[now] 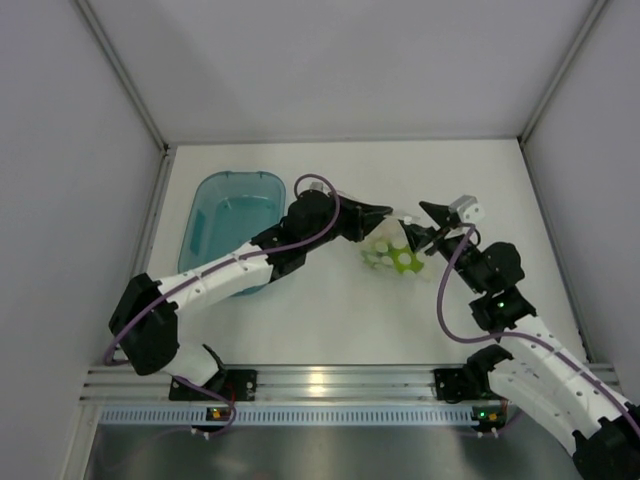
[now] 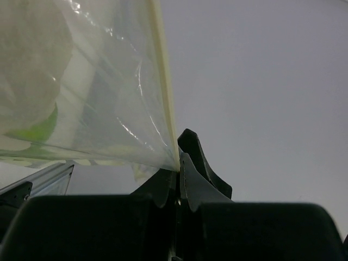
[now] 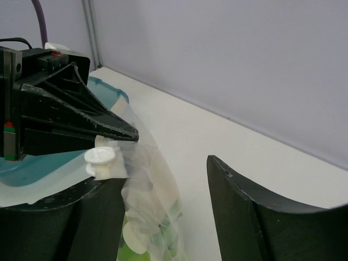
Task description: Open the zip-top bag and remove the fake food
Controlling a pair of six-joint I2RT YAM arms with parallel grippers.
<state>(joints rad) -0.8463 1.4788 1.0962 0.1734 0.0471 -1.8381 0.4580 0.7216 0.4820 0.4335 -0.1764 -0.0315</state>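
1. While the right pincer stands wide with nothing held, the zip-top bag lies against only one of its fingers. Closing from here could catch both walls together, or only slack film, and the mouth would not open.
2. Just beyond, the bag hangs by its top edge over the middle of the tabletop, with the fake food sunk in its lower part. That weight could swing the pouch out of the gap.
3. Further on, the left pincer is clamped narrow on the bag's upper edge. A sharp pull from the opposite side could drag the thin plastic out of this small bite and drop everything.
4. Farthest, the teal tub sits beside the left arm, where a wide swing could knock it.
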